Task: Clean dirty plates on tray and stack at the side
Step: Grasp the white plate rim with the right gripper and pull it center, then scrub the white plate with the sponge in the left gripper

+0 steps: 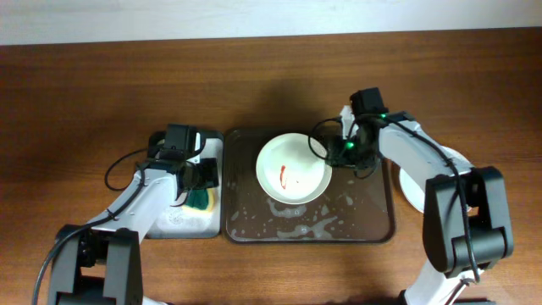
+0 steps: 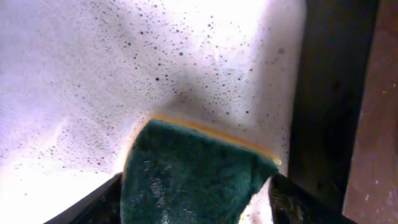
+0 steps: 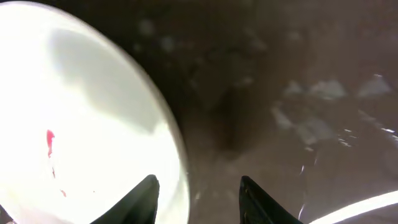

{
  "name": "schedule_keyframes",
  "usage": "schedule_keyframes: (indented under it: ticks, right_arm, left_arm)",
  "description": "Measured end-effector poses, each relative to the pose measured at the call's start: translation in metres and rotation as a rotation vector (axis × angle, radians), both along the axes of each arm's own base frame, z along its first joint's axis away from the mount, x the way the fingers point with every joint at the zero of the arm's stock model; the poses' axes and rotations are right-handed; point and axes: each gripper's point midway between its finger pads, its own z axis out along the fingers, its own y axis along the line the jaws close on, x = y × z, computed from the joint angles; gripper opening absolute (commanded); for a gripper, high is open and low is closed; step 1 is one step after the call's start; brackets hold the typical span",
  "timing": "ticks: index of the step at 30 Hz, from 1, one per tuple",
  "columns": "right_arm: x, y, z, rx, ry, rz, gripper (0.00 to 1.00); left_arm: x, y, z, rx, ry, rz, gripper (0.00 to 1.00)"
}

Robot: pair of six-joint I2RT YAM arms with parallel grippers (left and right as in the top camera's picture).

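One white plate [image 1: 294,168] with a red sauce smear lies in the dark brown tray [image 1: 373,224], which is wet with suds. My right gripper [image 1: 340,152] is open at the plate's right rim. In the right wrist view one finger is over the plate [image 3: 81,124] and the other over the tray [image 3: 280,74], with the gripper [image 3: 198,199] straddling the rim. My left gripper [image 1: 199,176] is closing on a green sponge [image 1: 201,200] over the small white-bottomed tray. The left wrist view shows the sponge [image 2: 193,168] between the fingers [image 2: 196,208].
The small white-bottomed tray [image 1: 182,222] sits just left of the brown tray; its sudsy floor [image 2: 124,74] fills the left wrist view. White plates [image 1: 412,191] lie on the table right of the brown tray, partly hidden by my right arm.
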Motion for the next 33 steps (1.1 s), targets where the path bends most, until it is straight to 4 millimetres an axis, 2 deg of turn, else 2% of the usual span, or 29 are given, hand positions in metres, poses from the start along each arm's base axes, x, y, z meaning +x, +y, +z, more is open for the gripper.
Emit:
schedule_keyframes:
  ticks: [1, 2, 4, 5, 9, 10, 11, 12, 13, 14, 17, 20, 26, 28, 29, 30, 31, 32, 33]
  right_arm:
    - [0.001, 0.002, 0.0, 0.001, -0.005, 0.005, 0.43]
    - [0.001, 0.002, 0.0, 0.001, -0.006, 0.006, 0.43]
    - [0.001, 0.002, 0.0, -0.003, -0.007, 0.005, 0.43]
    - [0.001, 0.002, 0.0, -0.003, -0.007, 0.005, 0.43]
    - [0.003, 0.002, 0.0, -0.005, -0.013, 0.004, 0.43]
    - [0.003, 0.002, 0.0, -0.005, -0.014, 0.004, 0.43]
    - [0.004, 0.002, 0.0, -0.004, -0.02, 0.004, 0.43]
    - [0.004, 0.002, 0.0, -0.004, -0.02, 0.004, 0.43]
    - [0.004, 0.002, 0.0, -0.004, -0.021, 0.004, 0.43]
    - [0.004, 0.002, 0.0, -0.004, -0.02, 0.004, 0.43]
    - [0.004, 0.002, 0.0, -0.004, -0.021, 0.004, 0.42]
    - [0.004, 0.002, 0.0, -0.004, -0.021, 0.004, 0.32]
    - [0.003, 0.004, -0.001, 0.0, -0.012, -0.018, 0.32]
    - [0.0, 0.008, -0.005, -0.001, -0.011, -0.009, 0.3]
    - [-0.002, 0.009, -0.007, -0.002, -0.008, -0.005, 0.27]
    - [-0.004, 0.011, -0.008, -0.003, -0.003, 0.0, 0.23]
    - [-0.005, 0.011, -0.009, -0.003, -0.001, 0.0, 0.18]
    - [-0.005, 0.011, -0.009, -0.004, 0.001, 0.001, 0.14]
    - [-0.005, 0.011, -0.009, -0.004, 0.003, 0.001, 0.12]
  left_arm:
    - [0.0, 0.0, 0.0, 0.0, 0.0, 0.001, 0.57]
    - [0.0, 0.0, -0.001, 0.001, 0.002, 0.0, 0.49]
    - [-0.001, 0.001, -0.005, 0.007, 0.013, 0.001, 0.03]
    - [-0.001, 0.002, -0.007, 0.011, 0.016, 0.005, 0.0]
    - [-0.001, 0.003, -0.007, 0.02, 0.017, 0.007, 0.0]
    - [-0.002, 0.004, -0.007, 0.026, 0.022, 0.009, 0.18]
    - [-0.002, 0.006, -0.004, 0.035, 0.031, 0.012, 0.47]
    - [-0.003, 0.007, -0.004, 0.043, 0.038, 0.011, 0.63]
    - [-0.007, 0.008, -0.004, 0.048, 0.06, 0.011, 0.73]
    - [-0.009, 0.009, -0.003, 0.05, 0.072, 0.014, 0.73]
    - [-0.029, 0.01, -0.006, 0.054, 0.161, 0.009, 0.72]
    - [-0.043, 0.007, -0.008, 0.034, 0.221, 0.0, 0.66]
    - [-0.046, 0.004, -0.008, 0.018, 0.232, -0.004, 0.65]
    - [-0.046, 0.004, -0.011, 0.017, 0.226, -0.005, 0.61]
    - [-0.047, 0.004, -0.013, 0.017, 0.225, -0.005, 0.57]
    - [-0.049, 0.004, -0.016, 0.016, 0.225, -0.004, 0.48]
    - [-0.051, 0.005, -0.018, 0.017, 0.228, -0.003, 0.35]
    - [-0.051, 0.005, -0.018, 0.017, 0.224, -0.003, 0.17]
    - [-0.052, 0.005, -0.018, 0.017, 0.225, -0.004, 0.06]
